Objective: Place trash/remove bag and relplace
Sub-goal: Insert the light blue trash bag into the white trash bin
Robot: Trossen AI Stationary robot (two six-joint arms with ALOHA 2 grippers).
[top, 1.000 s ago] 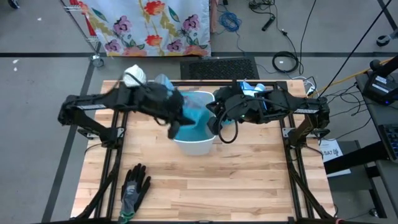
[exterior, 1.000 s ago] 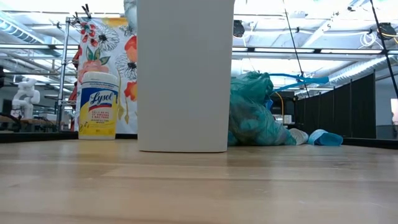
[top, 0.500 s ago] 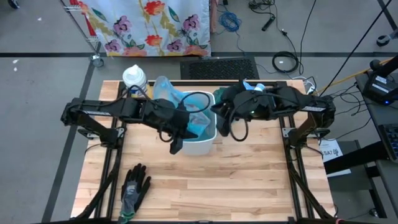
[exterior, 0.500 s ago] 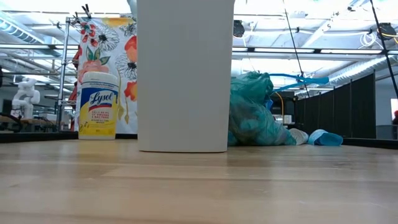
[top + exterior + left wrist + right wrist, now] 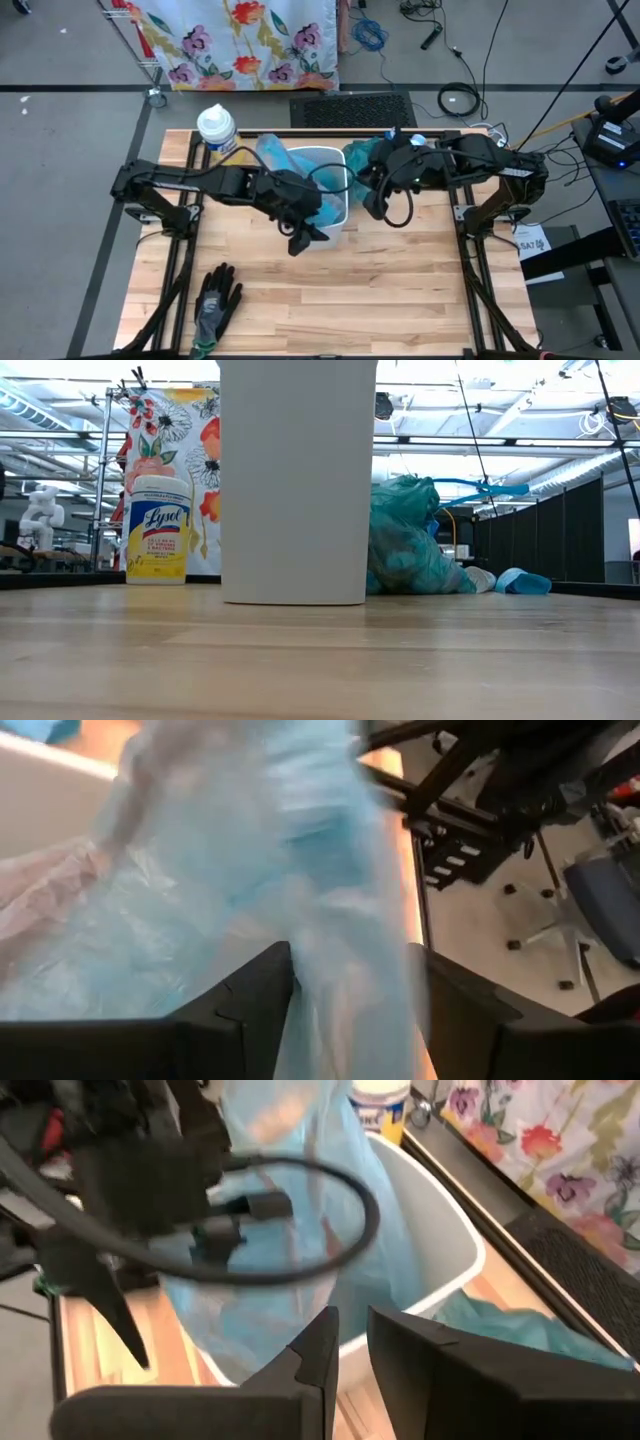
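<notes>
A tall white bin (image 5: pixel 330 190) (image 5: pixel 298 480) stands mid-table, lined with a thin light-blue bag (image 5: pixel 300 170) (image 5: pixel 270 1280) whose film bulges over the bin's far-left rim. My left gripper (image 5: pixel 305 238) (image 5: pixel 350 970) hangs open at the bin's near-left corner, with bag film (image 5: pixel 330 870) running between its fingers. My right gripper (image 5: pixel 375 205) (image 5: pixel 352 1330) hovers by the bin's right side, its fingers a narrow gap apart with nothing between them. A filled, tied teal bag (image 5: pixel 405 545) (image 5: pixel 362 155) rests on the table behind the bin. No loose trash shows. My left gripper has the blue bag's film (image 5: pixel 340 950) between its open fingers, at the bin's near-left rim. Whether either finger touches the film I cannot tell through the blur.
A Lysol canister (image 5: pixel 217 127) (image 5: pixel 160 528) stands at the far left. A black-and-grey glove (image 5: pixel 215 300) lies near the front left. Small blue items (image 5: pixel 522 582) sit far right, behind the full bag. Bare wood stretches in front of the bin.
My left gripper has gone down and toward the table's near edge, from over the bin to its near-left corner. My right gripper has drawn back toward the table's right edge. The blue bag, in the bin before too, still rises over its far-left rim.
</notes>
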